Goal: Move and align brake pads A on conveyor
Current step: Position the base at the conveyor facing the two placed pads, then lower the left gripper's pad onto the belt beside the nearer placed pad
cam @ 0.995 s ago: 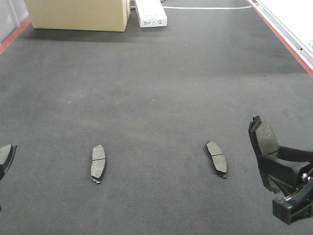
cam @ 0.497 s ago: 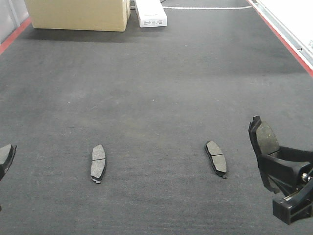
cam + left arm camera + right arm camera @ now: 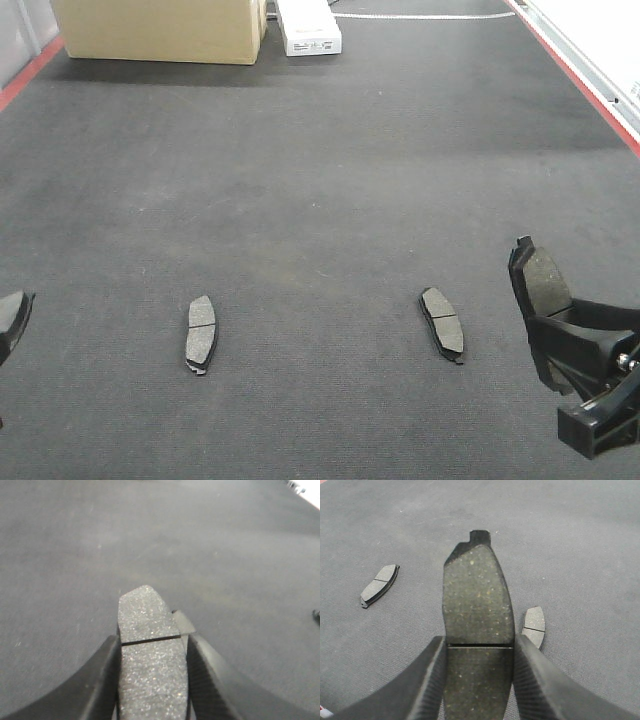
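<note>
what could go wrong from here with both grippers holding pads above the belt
1. The right gripper pinches its brake pad around the middle, both ends of the pad jutting out; it may twist or slip on release and land crooked.
2. The two pads on the conveyor, left one and right one, lean opposite ways, so lining up against them could go askew.
3. The left gripper and its pad are barely in the front view, so placement there is hard to check.
</note>
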You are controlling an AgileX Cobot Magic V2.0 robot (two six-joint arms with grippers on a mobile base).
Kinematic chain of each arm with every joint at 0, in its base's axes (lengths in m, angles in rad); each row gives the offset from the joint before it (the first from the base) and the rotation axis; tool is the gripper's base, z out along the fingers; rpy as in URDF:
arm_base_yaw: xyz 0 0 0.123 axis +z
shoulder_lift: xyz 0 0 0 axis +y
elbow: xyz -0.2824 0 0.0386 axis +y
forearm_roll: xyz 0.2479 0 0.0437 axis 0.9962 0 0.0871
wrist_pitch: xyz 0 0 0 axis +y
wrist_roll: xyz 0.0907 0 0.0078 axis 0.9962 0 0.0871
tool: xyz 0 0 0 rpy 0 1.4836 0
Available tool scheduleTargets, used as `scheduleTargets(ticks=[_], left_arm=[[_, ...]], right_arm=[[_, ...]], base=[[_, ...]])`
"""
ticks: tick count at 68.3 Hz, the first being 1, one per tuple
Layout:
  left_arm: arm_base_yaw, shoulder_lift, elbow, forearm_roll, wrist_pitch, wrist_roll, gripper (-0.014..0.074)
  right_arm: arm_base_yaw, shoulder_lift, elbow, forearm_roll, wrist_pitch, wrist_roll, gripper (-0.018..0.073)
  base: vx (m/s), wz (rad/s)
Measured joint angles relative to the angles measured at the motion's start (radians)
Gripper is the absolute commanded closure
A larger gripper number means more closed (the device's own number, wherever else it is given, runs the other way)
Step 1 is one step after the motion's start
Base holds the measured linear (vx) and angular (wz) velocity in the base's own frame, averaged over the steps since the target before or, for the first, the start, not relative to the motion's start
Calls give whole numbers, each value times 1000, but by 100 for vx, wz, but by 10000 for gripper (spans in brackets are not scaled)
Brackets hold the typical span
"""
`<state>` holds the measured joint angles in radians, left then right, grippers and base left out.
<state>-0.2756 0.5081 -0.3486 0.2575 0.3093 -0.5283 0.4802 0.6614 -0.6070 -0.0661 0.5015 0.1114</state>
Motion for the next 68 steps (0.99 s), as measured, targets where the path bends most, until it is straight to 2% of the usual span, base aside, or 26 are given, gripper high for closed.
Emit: scheduleTargets(ticks=[15,28,34,39,55,61,68], left_arm=[[0,1,0,0,-122,0,503],[-5,87,0,4,-387,-3,503],[-36,173,-1,7,-491,-7,503],[-87,271,-26,11,-530,-8,503],[-289,671,-262,-3,-509,-9,503],[-328,843,-369,-87,-452,-9,496],[-329,992,-455,-188,-399,-9,481]], right_arm=[[0,0,0,0,0,0,568],[0,0,0,0,0,0,568],[0,0,0,0,0,0,568],[0,0,0,0,0,0,568],[0,0,0,0,0,0,568],[0,0,0,0,0,0,568],[0,0,0,0,0,0,568]], base=[[0,0],[0,0],[0,0],[0,0],[0,0],[0,0],[0,0]])
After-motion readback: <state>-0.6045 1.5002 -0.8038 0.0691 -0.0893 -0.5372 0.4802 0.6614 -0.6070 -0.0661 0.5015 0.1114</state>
